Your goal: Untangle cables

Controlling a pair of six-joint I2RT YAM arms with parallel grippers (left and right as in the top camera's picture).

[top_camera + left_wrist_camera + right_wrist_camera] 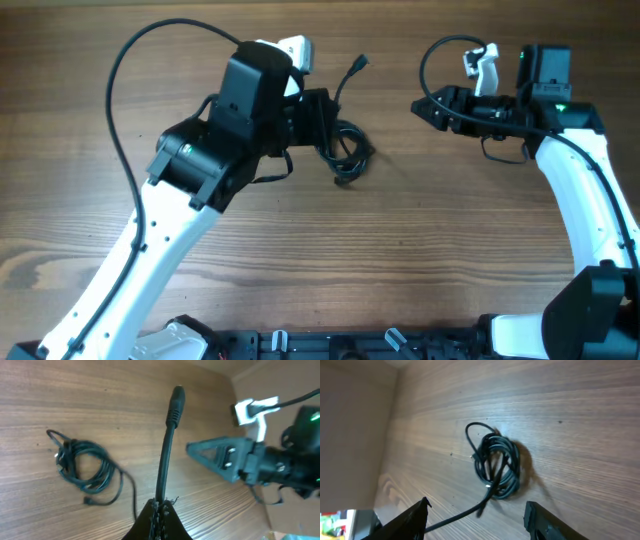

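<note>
nearest us, the left tool (160, 507) is pinched tight on one thin black cord (165, 455), whose ribbed plug (176, 400) sticks out past it. just beside it, a single knotted bundle (495, 467) of glossy black cords lies on the wood-grain tabletop (420, 250); we cannot count its strands. farther off, on the bundle's other side, the right tool (476, 506) hangs with its two fingers wide, holding nothing.
</note>
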